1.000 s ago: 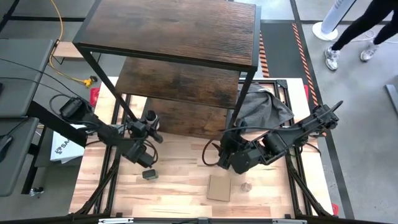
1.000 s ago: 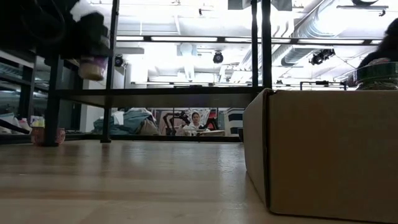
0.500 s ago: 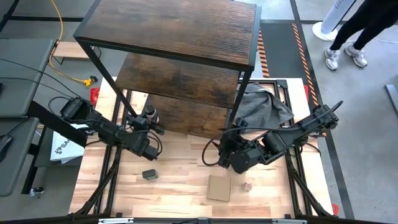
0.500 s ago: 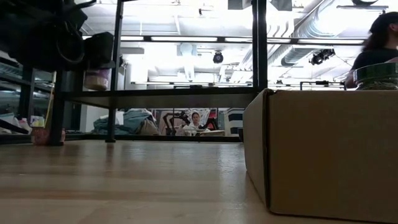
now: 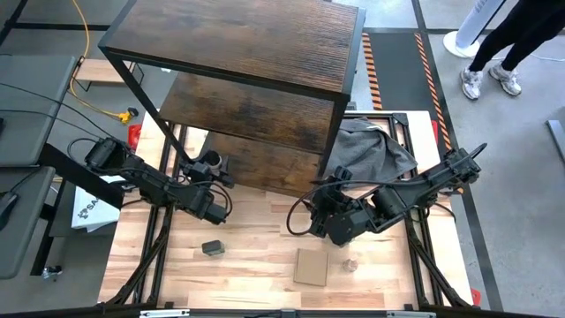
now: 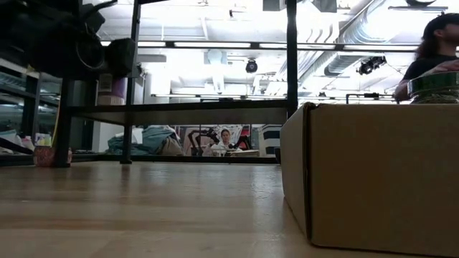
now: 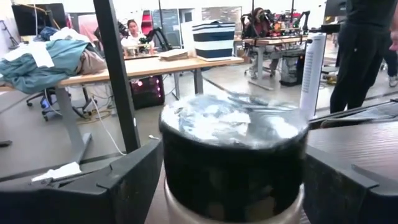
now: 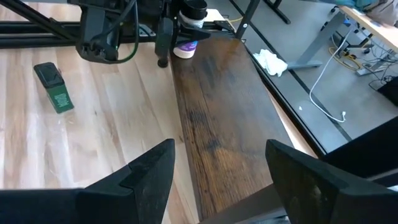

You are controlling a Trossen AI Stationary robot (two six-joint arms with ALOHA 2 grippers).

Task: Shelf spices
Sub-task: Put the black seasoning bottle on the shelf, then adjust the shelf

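A spice jar (image 8: 185,45) with a dark lid (image 7: 233,124) and a purple label stands by its base on the near left corner of the shelf's lowest board (image 8: 217,124). My left gripper (image 5: 212,166) is open, level with the jar, one finger on each side of it. My right gripper (image 8: 221,177) hovers open over the table, in front of the shelf (image 5: 238,44), with nothing between its fingers. A dark spice container (image 5: 212,248) lies on the table. A small spice jar (image 5: 350,264) stands near the front edge.
A square cardboard piece (image 5: 311,266) lies near the front edge and fills the right of the low view. A grey cloth (image 5: 375,150) lies at the back right. A red item (image 5: 134,134) sits at the far left. A person (image 5: 508,40) stands beyond the table.
My left gripper has carried the jar a little toward the far edge and down, and the jar now stands on the shelf's lowest board. Its fingers have opened and let go. The shelf has shifted slightly.
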